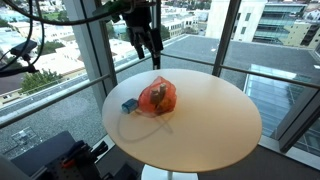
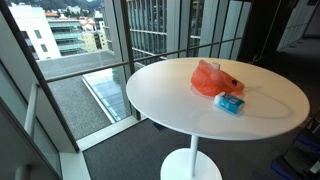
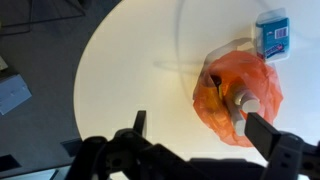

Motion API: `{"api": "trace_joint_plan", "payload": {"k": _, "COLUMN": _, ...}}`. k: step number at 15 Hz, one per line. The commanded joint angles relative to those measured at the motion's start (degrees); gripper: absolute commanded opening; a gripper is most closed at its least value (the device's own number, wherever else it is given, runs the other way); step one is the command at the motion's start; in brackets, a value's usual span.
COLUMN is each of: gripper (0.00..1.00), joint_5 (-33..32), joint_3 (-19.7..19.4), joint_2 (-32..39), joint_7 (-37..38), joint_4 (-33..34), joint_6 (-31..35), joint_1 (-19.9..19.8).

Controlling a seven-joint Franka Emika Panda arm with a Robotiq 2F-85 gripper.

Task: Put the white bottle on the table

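Observation:
The white bottle [image 3: 246, 103] lies inside a crumpled orange plastic bag [image 3: 262, 78] on the round white table [image 3: 130, 70]; only its cap end shows in the wrist view. The bag also shows in both exterior views [image 1: 157, 97] [image 2: 215, 78]. My gripper [image 3: 200, 130] is open and empty. It hangs above the table, well above the bag and touching nothing. In the wrist view its right finger overlaps the bag's edge.
A small blue box [image 3: 272, 33] lies beside the bag, seen in both exterior views [image 1: 129, 104] [image 2: 229, 103]. The table [image 1: 210, 125] [image 2: 170, 90] stands on a pedestal beside floor-to-ceiling windows [image 1: 90, 50].

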Motion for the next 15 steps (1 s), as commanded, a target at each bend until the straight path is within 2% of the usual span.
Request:
{"api": "trace_joint_plan", "payload": {"k": 1, "gripper": 1.00, "joint_5": 3.41, "joint_3": -0.38, "joint_2": 9.68, "joint_7": 0.09, "joint_4": 8.15, "joint_6": -0.61, "joint_1": 1.32}}
{"api": "trace_joint_plan", "payload": {"k": 6, "gripper": 1.00, "joint_5": 3.83, "joint_3": -0.22, "joint_2": 18.22, "joint_7": 0.77, "joint_4": 12.46, "joint_6": 1.04, "joint_1": 1.79}}
{"api": "trace_joint_plan", "payload": {"k": 8, "gripper": 1.00, "joint_5": 3.12, "joint_3": -0.46, "joint_2": 16.63, "joint_7": 0.02, "joint_4": 10.20, "joint_6": 1.32, "joint_1": 1.78}}
{"api": "trace_joint_plan", "payload": {"k": 15, "gripper": 1.00, "joint_5": 4.22, "joint_3": -0.43, "joint_2": 19.60, "joint_7": 0.36, "joint_4": 11.65, "joint_6": 2.48, "joint_1": 2.05}}
